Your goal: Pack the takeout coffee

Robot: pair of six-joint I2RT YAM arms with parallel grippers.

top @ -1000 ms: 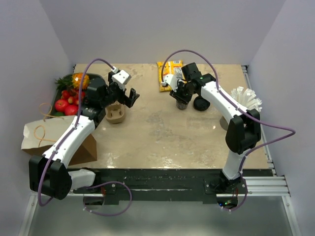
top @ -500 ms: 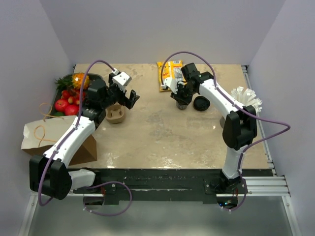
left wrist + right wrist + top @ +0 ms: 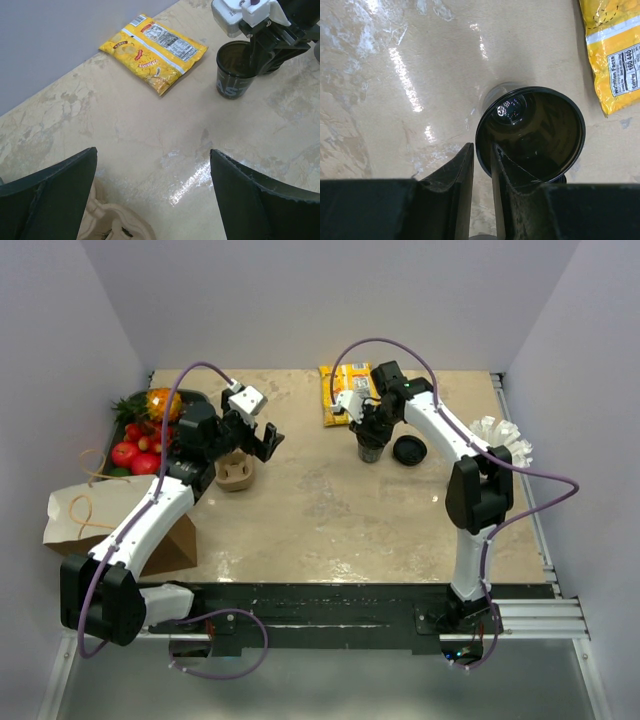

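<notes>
While the left fingers [image 3: 55,190] stand wide apart over the cardboard cup carrier [image 3: 115,225], the right fingers [image 3: 452,175] are around the rim of the dark coffee cup [image 3: 540,135], one inside the wall and one outside. That cup stands upright and uncovered on the tabletop [image 3: 330,510], near the yellow snack bag [image 3: 152,52], with a black lid [image 3: 409,450] lying just beside it on the other side.
</notes>
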